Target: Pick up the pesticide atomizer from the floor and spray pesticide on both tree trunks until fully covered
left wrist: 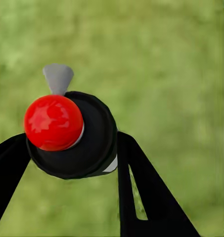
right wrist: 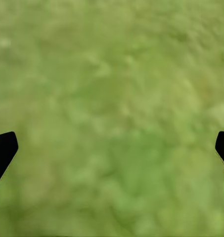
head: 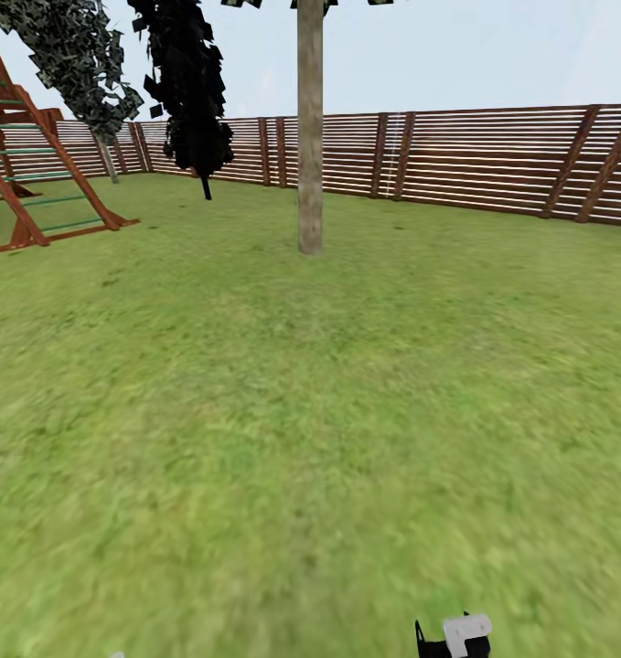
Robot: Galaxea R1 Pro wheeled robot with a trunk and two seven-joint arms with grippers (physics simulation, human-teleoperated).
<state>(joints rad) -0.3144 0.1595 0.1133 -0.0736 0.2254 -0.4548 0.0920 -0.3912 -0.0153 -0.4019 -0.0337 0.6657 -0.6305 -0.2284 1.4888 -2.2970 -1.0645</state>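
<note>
Green grass floor [head: 255, 439] spreads to a brown slatted fence [head: 493, 155]. One pale tree trunk [head: 310, 137] stands straight ahead, well apart from the robot; a second tree [head: 77, 55] leans beside a wooden climbing frame [head: 26, 174]. The left tool [left wrist: 72, 148] is clenched around the black pesticide atomizer [left wrist: 84, 143], with its red cap. The right tool [right wrist: 112, 148] hangs released over grass.
</note>
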